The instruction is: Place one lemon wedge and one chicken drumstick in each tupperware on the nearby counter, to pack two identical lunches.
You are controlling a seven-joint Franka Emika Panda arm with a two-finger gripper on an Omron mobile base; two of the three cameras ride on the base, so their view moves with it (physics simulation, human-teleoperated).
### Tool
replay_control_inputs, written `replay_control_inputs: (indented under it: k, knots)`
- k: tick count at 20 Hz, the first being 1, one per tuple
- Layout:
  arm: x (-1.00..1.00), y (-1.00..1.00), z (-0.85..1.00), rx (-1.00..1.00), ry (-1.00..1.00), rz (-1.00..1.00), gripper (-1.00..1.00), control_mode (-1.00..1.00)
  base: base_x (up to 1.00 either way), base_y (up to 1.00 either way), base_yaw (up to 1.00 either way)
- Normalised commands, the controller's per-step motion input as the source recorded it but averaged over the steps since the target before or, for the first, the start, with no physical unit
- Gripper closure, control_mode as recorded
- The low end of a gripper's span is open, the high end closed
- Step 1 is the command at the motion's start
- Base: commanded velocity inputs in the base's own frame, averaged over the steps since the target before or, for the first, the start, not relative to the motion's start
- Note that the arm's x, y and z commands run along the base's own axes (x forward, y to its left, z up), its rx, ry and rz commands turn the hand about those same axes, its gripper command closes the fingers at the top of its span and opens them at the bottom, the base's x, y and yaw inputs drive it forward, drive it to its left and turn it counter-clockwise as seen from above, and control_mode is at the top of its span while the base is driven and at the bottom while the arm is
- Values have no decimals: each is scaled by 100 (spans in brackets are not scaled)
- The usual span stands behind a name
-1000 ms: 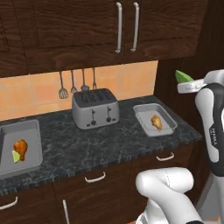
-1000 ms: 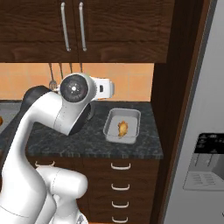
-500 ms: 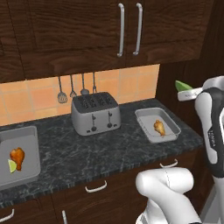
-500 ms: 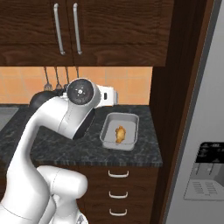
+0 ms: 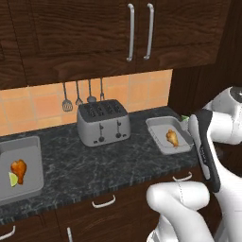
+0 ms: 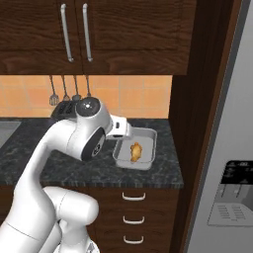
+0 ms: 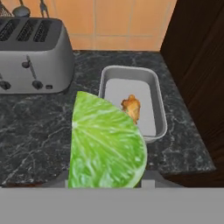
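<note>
Counter [image 7: 39, 131] under end-effector-held lemon wedge [image 7: 106, 144]

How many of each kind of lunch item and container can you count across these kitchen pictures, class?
Lemon wedges: 2
Chicken drumsticks: 2
Tupperware containers: 2
Toaster: 1
Total: 7
</note>
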Motion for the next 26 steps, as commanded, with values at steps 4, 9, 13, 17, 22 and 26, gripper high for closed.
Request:
replay_control_inputs:
  k: [4,9,13,17,22,26]
  knots:
    - [53,-4,-63,0,17,-6,100,-100,0,0,0]
    - [56,-13,-52,2,16,-9,100,-100,0,0,0]
    - [53,-26,-43,3,20,-7,100,-100,0,0,0]
    - [59,-23,-42,6,19,-4,100,-100,0,0,0]
    - [59,-8,-45,11,7,-3,100,-100,0,0,0]
    - [33,-9,-47,10,0,-1,100,-100,0,0,0]
